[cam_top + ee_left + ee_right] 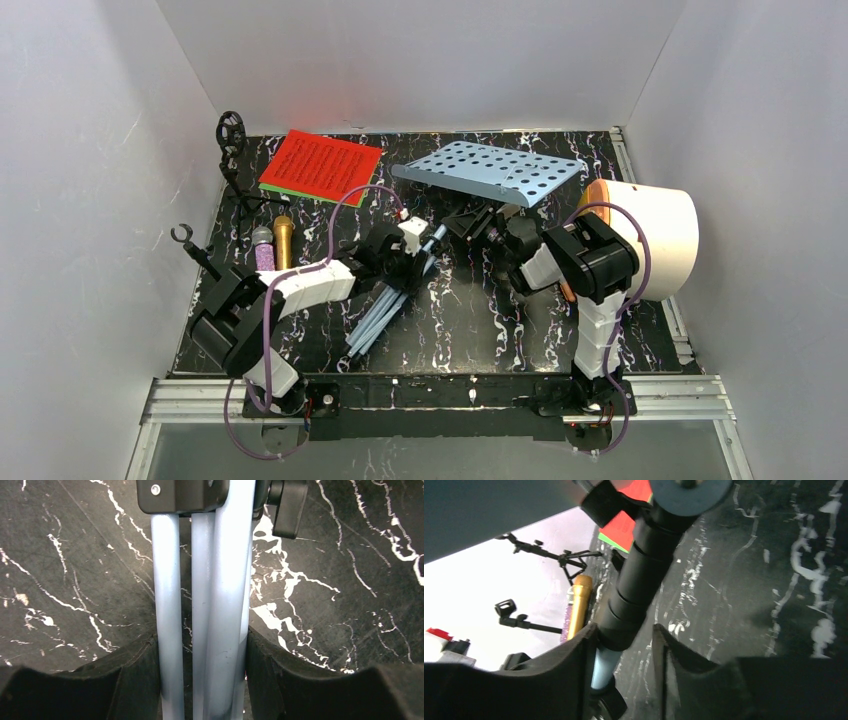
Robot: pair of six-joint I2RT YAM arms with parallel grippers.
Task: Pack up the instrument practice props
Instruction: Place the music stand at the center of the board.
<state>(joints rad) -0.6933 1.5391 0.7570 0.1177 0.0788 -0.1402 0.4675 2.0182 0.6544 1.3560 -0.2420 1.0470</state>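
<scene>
Pale blue perforated music rack [490, 172]: I see its tray tilted just beside the white tub [660, 240], on that tub's left and slightly farther back, above the black marbled table [470, 320]. Tripod legs [378, 318]: folded into one bundle, running from under the tray away from the tub toward the near table edge. Left gripper [405, 268]: closed across that bundle; in my left wrist view both black fingers [130, 680] press the pale blue tubes from either side. Right gripper [483, 228]: sits between the tub and the left gripper, astride the rack's black stem [644, 565]; its jaws are parted, the stem lying against one finger with a sliver of table showing before the other. Red score sheet [322, 165]: flat on the table beyond the tray from the tub, on top of a green score sheet [272, 190] whose edge peeks out. Gold microphone [284, 243] and purple glitter microphone [264, 252]: side by side, touching, well apart from the tub, nearer than the sheets. Thin black mic mounts: one [236, 165] standing at the wall farthest from the tub, beside the sheets; the other [195, 250] just past the microphones.
</scene>
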